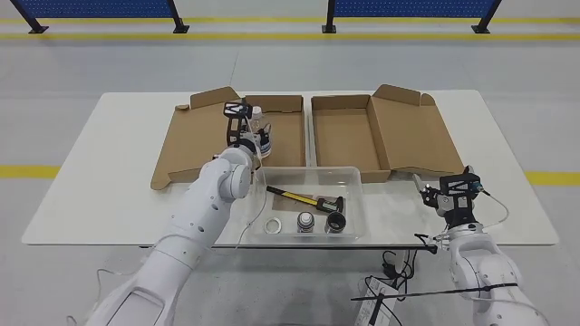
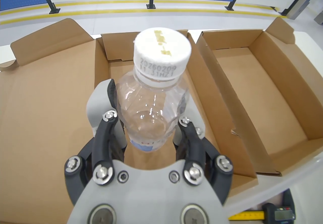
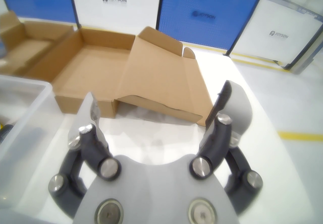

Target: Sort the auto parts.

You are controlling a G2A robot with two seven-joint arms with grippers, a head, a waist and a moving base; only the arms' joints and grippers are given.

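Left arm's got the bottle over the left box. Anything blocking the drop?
Nothing visible. The left gripper grips the bottle above the left box, and the floor that shows is bare. The spot straight beneath the bottle is hidden.

The left gripper (image 2: 149,106) hides the bottle's (image 2: 157,83) base. In the left wrist view the caliper (image 2: 267,213) is cut off at the edge. Three round parts (image 1: 306,224) at the near side of the clear bin (image 1: 308,171) are too small to identify.

We hold our left tool (image 2: 149,101) out toward eleven o'clock, clamped on a bottle (image 2: 161,53); our right tool (image 3: 158,93) rests at four o'clock, fingers spread.
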